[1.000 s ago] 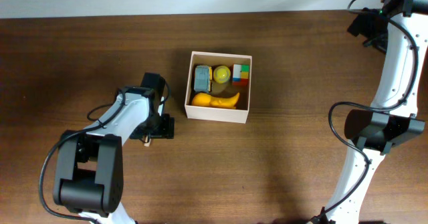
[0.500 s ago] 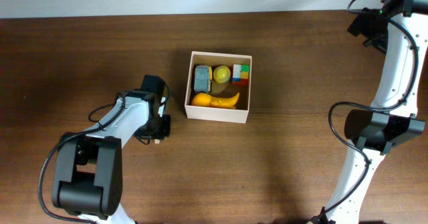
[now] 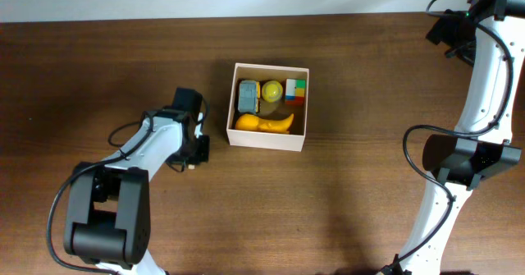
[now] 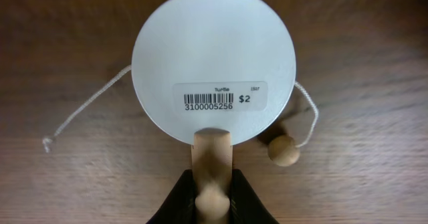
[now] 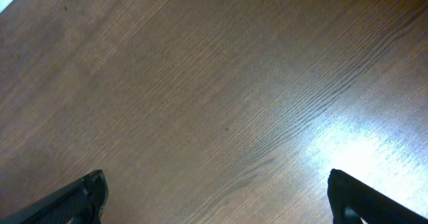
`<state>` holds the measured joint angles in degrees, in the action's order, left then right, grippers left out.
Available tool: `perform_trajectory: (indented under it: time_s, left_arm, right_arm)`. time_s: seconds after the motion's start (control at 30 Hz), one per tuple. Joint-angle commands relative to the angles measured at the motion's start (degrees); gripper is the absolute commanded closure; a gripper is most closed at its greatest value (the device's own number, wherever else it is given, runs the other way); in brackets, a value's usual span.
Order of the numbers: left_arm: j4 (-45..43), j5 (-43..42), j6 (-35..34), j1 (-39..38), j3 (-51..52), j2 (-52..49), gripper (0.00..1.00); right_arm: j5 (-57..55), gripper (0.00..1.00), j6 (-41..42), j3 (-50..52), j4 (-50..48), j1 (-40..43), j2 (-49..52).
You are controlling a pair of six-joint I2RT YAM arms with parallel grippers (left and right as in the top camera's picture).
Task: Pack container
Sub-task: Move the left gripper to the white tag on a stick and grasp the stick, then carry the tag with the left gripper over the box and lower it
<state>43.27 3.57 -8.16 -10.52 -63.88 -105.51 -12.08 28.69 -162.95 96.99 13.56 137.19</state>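
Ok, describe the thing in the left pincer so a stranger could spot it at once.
On the brown table, left of the white-walled container, the left pincer clamps the wooden handle of a toy drum. It has a round white face and a tethered wooden bead; unlike the colourful toys inside, it lies outside and carries a barcode price sticker.

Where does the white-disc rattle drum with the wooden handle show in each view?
Overhead: rattle drum almost hidden under the left gripper, left of the container; only a small tan bit shows.
Left wrist: centre frame, handle clamped at the bottom edge.
Right wrist: not in it.
Shared landmark: the left gripper, bottom centre in its wrist view.
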Motion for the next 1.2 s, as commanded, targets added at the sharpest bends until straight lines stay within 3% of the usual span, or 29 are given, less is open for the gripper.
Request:
perform_trajectory:
  time_s: [0.0, 0.13, 0.4, 0.8, 1.17]
  left_arm:
    - [1.1, 0.7, 0.1, 0.2, -6.1, 0.8, 0.98]
    - [4.6, 0.7, 1.1, 0.2, -13.8, 1.5, 0.98]
    - [9.7, -3.7, 12.1, 0.1, -26.6, 5.1, 0.98]
    - [8.6, -22.4, 23.4, -3.8, -27.6, 10.6, 0.98]
    - [2.1, -21.5, 31.5, -14.1, -27.6, 8.9, 0.98]
  right_arm:
    - [-0.1, 0.01, 0.3, -0.2, 0.3, 0.0, -0.7]
    - [-0.1, 0.01, 0.3, -0.2, 0.3, 0.0, -0.7]
    - [-0.1, 0.01, 0.3, -0.2, 0.3, 0.0, -0.7]
    - [-0.1, 0.01, 0.3, -0.2, 0.3, 0.0, -0.7]
    - [-0.1, 0.01, 0.3, -0.2, 0.3, 0.0, -0.7]
